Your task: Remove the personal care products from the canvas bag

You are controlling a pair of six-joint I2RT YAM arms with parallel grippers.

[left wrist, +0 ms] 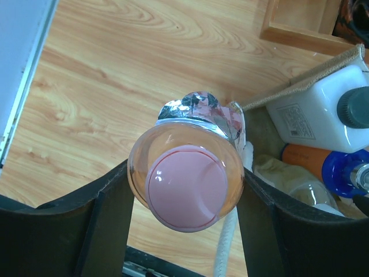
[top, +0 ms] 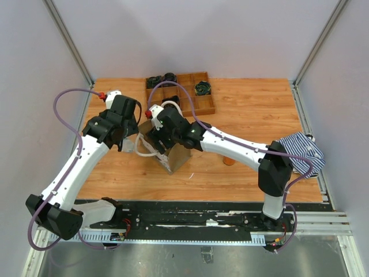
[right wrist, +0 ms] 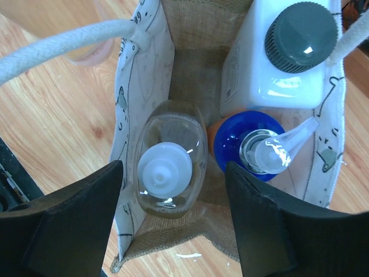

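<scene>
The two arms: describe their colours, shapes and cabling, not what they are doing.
The left arm and right arm match: white tubular links between chunky black joint housings. A thin purple cable loops loosely outside each, and a small red fitting sits near each wrist. The tool fingers are broad, flat, dark blades.

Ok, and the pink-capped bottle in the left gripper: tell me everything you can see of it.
The pink-capped bottle is small, with a clear, pink-tinted rounded body, plastic by its look, and a smooth round pink cap facing the wrist camera. Its far end bears a shiny silvery patterned band. The left gripper is closed on it, pressing both sides of the body. It is held outside the canvas bag, beside its rim, over the wooden table, a white rope handle close alongside.
</scene>
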